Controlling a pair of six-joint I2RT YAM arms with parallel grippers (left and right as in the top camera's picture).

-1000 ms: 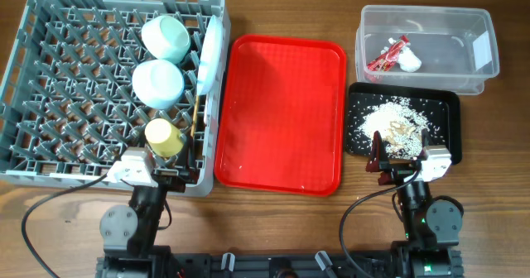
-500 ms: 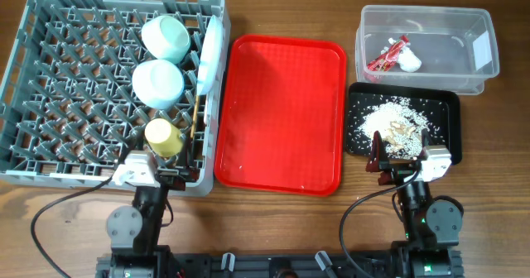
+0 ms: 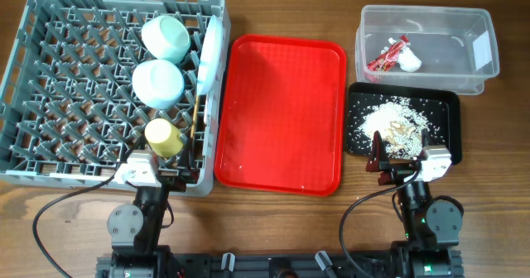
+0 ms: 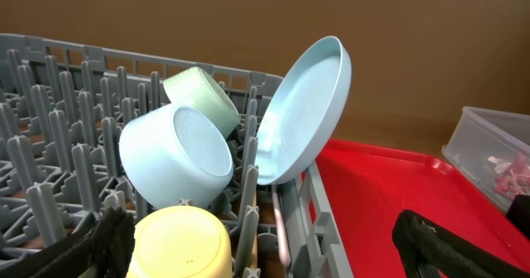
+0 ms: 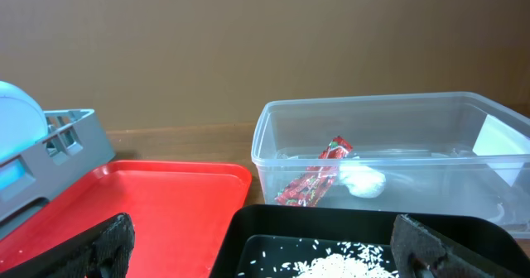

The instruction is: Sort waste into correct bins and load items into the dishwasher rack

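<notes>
both arms sit at the near edge. left gripper: fingers spread wide, nothing between them, at the near rim of the dishwasher rack. right gripper: likewise released and empty, over the near rim of the black tray.

rack, left half of bench, grey peg lattice:
- yellow cup, glossy, mouth-down, probably to drain.
- chopsticks, thin wood, just beside it.
- two bowls, smooth pale blue-green, tipped against pegs.
- plate on edge along the right wall, propped by pegs.
- fork: cannot make out.

red serving tray, centre, smooth, bare.

black tray, matte and shallow, holds the loose grainy rice scraps.

far-right corner: clear tub with the crinkled red wrapper touching the tissue.

sorting looks complete.
</notes>
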